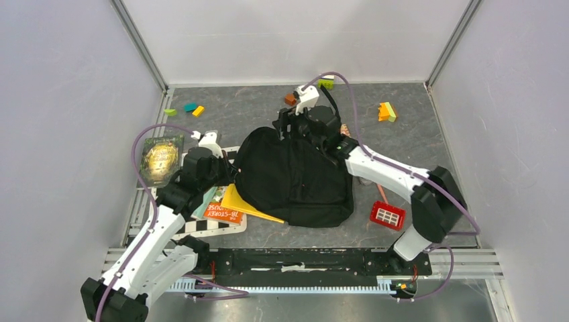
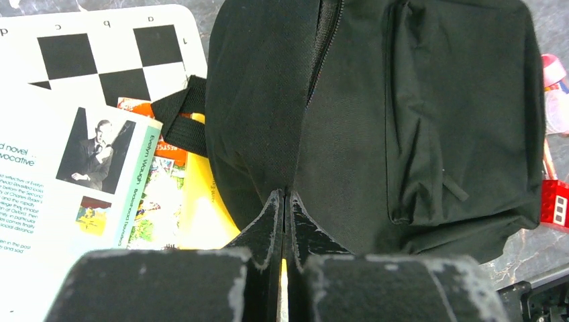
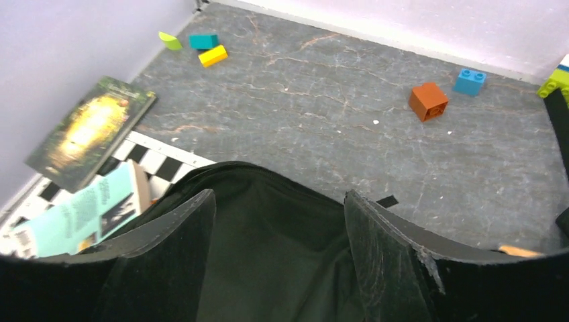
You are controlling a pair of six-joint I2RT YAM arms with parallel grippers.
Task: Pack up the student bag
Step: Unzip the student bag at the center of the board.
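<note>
Student bag (image 1: 295, 178): one, black soft fabric, lying mid-tabletop (image 1: 416, 154) between both arms. Left pincer (image 2: 285, 201) closed tight, tips against the bag's side; whether cloth is pinched, cannot tell. Right pincer (image 3: 278, 196) spread wide over the bag's open mouth, greyish lining below. One flat checkered board (image 2: 100, 60) beside the bag. Three small plastic blocks (image 3: 201, 41) lie in the far-left corner.

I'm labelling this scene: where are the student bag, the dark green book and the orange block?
student bag (image 1: 295, 178), top external view, middle of its black body.
dark green book (image 1: 161, 159), top external view, centre of its cover.
orange block (image 3: 429, 100), right wrist view, its top face.
</note>
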